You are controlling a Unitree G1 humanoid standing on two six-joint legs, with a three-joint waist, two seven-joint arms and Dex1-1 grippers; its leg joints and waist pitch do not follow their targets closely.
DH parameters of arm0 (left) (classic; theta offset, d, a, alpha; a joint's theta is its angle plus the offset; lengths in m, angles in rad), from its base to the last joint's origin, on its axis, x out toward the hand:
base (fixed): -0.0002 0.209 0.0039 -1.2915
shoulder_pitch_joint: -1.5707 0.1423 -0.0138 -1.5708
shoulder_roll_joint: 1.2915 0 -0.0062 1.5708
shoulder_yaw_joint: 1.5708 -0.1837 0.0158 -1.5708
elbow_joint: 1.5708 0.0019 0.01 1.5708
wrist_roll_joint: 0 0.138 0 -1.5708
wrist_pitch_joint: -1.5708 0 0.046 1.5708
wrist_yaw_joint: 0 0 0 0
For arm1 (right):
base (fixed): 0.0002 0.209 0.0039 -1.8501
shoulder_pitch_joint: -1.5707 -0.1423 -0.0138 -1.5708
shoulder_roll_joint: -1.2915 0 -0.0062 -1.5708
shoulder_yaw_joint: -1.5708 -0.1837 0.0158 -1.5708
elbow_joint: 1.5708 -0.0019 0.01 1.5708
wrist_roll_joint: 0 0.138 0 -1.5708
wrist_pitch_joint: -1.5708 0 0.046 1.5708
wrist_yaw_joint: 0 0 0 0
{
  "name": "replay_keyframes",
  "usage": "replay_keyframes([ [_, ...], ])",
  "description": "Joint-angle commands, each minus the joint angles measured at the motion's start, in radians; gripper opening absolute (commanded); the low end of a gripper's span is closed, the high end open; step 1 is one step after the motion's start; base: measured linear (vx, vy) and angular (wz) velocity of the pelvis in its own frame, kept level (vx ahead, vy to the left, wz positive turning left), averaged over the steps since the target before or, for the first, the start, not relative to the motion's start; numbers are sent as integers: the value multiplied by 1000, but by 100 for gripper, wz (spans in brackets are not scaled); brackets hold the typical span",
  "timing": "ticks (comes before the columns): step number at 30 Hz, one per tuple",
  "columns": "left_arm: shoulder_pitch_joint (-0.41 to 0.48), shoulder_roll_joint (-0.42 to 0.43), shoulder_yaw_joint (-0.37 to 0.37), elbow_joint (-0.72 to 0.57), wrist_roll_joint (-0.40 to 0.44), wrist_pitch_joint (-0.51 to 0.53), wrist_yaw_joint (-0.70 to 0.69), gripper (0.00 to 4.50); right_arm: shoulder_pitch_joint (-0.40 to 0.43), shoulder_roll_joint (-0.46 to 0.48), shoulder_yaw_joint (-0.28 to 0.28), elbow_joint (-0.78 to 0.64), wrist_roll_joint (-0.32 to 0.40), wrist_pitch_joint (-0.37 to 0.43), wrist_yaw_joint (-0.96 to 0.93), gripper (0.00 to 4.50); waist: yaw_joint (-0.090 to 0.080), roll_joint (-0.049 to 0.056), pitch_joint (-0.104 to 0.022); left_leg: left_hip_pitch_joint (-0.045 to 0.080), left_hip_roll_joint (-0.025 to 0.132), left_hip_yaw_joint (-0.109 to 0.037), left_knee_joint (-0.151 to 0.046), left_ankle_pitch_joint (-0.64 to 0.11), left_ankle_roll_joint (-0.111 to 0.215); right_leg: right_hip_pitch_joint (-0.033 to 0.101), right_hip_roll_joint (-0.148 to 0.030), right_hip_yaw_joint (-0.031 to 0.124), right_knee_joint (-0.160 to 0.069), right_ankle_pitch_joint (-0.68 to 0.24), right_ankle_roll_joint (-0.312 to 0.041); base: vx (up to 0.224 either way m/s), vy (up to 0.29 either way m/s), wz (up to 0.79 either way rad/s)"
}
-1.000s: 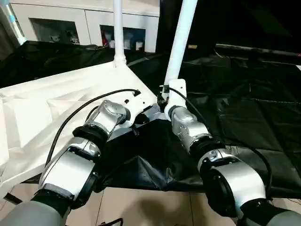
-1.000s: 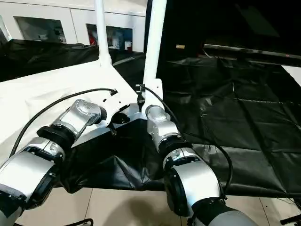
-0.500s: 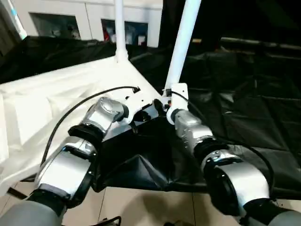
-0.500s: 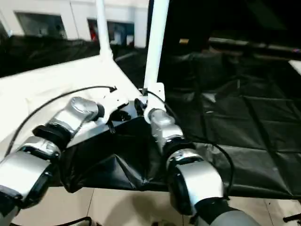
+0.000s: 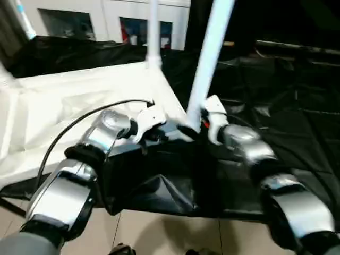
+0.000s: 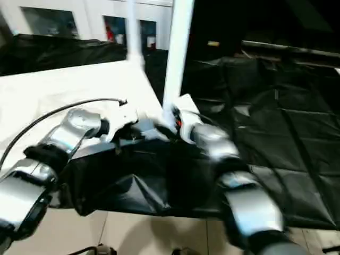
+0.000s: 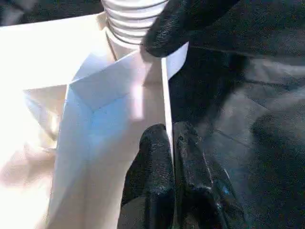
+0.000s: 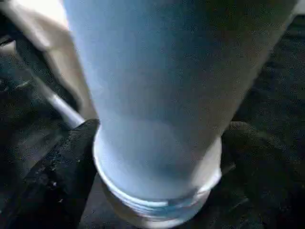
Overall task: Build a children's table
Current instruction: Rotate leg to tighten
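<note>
1. The near leg (image 5: 210,58) runs off the frame at 12 o'clock, its top unseen.
2. The right claw (image 5: 204,121) is motion-blurred (fingers indistinct in the head views).
3. The tabletop (image 5: 64,101) is cut off at 9 o'clock.

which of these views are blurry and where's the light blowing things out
Both eye views are motion-smeared, worst on the right arm; the tabletop is blown out to flat white in the right eye view. The left wrist view is fairly sharp on the left gripper pinching the tabletop's edge, with glare at the picture's left. The right wrist view is soft, the leg close up with a blue tint.
</note>
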Motion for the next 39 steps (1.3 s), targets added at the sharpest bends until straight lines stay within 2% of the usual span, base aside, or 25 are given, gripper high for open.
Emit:
replay_keyframes([
  [1,17,-9,-28,-40,-10,-38,-64,0,18,-31,18,-54,0,16,76,434,0,10,-73,4,13,13,-44,-77,108,79,-62,54,-42,116,-291,0,0,0],
  [4,27,-4,-29,-56,-23,-51,-107,0,43,-58,27,-108,12,37,144,434,3,10,-72,4,13,12,-45,-99,93,78,-61,54,-46,72,-281,0,0,0],
  [5,31,-2,-31,-66,-31,-52,-131,0,53,-68,33,-128,17,45,170,434,4,16,-71,6,13,11,-46,-113,85,77,-62,54,-48,47,-277,0,0,0],
  [6,36,-1,-33,-77,-37,-53,-149,0,61,-74,37,-144,21,51,188,434,5,13,-72,6,13,11,-46,-117,78,78,-61,54,-49,42,-274,0,0,0],
  [10,46,1,-36,-101,-44,-50,-174,0,76,-81,43,-167,25,61,209,434,5,12,-75,5,13,10,-45,-96,74,79,-59,54,-43,77,-280,0,0,0],
  [13,51,1,-34,-108,-39,-50,-176,0,93,-81,42,-198,31,79,221,399,5,12,-76,4,10,10,-43,-82,79,79,-58,54,-42,97,-282,0,0,0],
  [15,51,0,-33,-108,-38,-49,-177,0,98,-80,39,-207,36,84,226,396,7,12,-78,4,10,9,-41,-67,85,81,-58,53,-39,118,-281,0,0,0],
  [23,70,11,-33,-125,-35,-45,-181,0,124,-75,39,-251,49,105,247,318,8,12,-78,3,10,9,-41,-75,83,80,-58,52,-40,95,-279,0,0,0],
  [28,76,6,-22,-118,-28,-21,-137,0,135,-57,24,-250,59,129,217,286,10,11,-78,4,10,9,-40,-73,78,79,-59,53,-39,92,-277,0,0,0],
  [29,75,-6,-10,-106,-23,-7,-84,0,140,-38,8,-239,62,140,163,282,8,4,-76,4,10,9,-41,-81,75,79,-58,52,-41,72,-273,0,0,0],
  [30,74,-7,-8,-104,-23,-5,-79,0,140,-36,6,-238,62,139,156,280,9,8,-72,4,10,9,-43,-102,65,76,-61,53,-46,26,-265,0,0,0],
  [32,74,-27,6,-94,-26,14,-31,0,142,-1,-19,-200,56,139,45,279,6,8,-68,6,9,7,-47,-150,36,73,-65,54,-57,-81,-240,0,0,0],
  [33,74,-28,6,-93,-26,15,-28,0,142,1,-21,-198,56,139,39,279,6,8,-68,6,9,7,-47,-150,36,73,-65,54,-57,-81,-240,0,0,0],
  [34,67,-61,17,-75,-18,41,54,0,142,56,-58,-155,60,153,-108,279,0,2,-65,9,9,6,-50,-177,16,70,-66,56,-65,-163,-215,0,0,0],
  [35,60,-82,24,-60,-11,58,108,0,138,89,-83,-128,65,168,-202,277,-4,7,-61,12,8,4,-54,-196,0,66,-68,57,-71,-223,-200,0,0,0],
  [37,56,-96,27,-51,-7,70,141,0,136,110,-99,-113,67,179,-262,277,-7,5,-58,13,7,2,-56,-220,-8,67,-69,53,-82,-301,-175,0,0,0],
  [38,46,-119,33,-35,-1,90,199,0,125,139,-126,-82,75,185,-359,277,-9,6,-59,15,6,1,-56,-225,-10,65,-69,54,-86,-332,-161,0,0,0],
  [39,35,-141,41,-18,1,111,254,0,114,163,-153,-55,88,189,-436,277,-13,9,-61,17,8,2,-57,-215,-17,61,-68,57,-83,-318,-160,0,0,0],
])
